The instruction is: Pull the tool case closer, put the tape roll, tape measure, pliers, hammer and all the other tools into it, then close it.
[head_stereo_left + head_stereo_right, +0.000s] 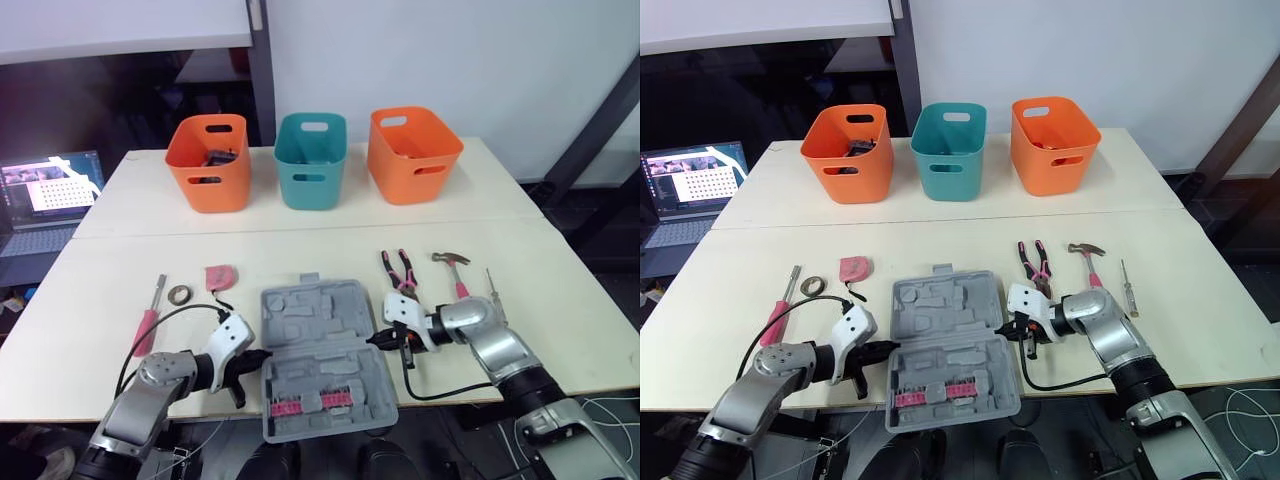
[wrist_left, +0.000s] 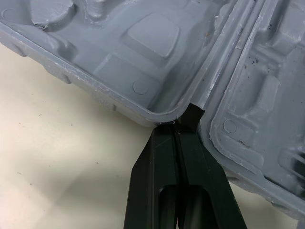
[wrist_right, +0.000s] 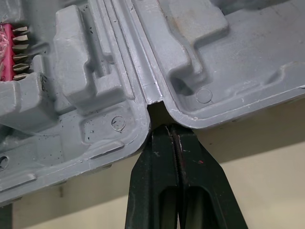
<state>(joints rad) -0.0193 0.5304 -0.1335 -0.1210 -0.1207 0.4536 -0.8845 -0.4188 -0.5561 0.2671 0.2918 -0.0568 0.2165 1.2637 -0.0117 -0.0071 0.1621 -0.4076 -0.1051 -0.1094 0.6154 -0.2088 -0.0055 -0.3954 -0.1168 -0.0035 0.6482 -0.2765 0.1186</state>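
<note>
The open tool case (image 1: 320, 360) lies at the table's (image 1: 560, 300) six o'clock edge; left tool (image 1: 262, 354) and right tool (image 1: 372, 341), each pressed together, nose its hinge notches at nine and three; the pull looks nearly done; next, one tool must spread for the pliers (image 1: 400, 270) at one o'clock.

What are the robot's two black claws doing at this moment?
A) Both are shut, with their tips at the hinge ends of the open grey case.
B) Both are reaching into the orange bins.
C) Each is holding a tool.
A: the left gripper and right gripper are shut, each with its tips in a hinge notch of the open tool case, one at each side.
</note>
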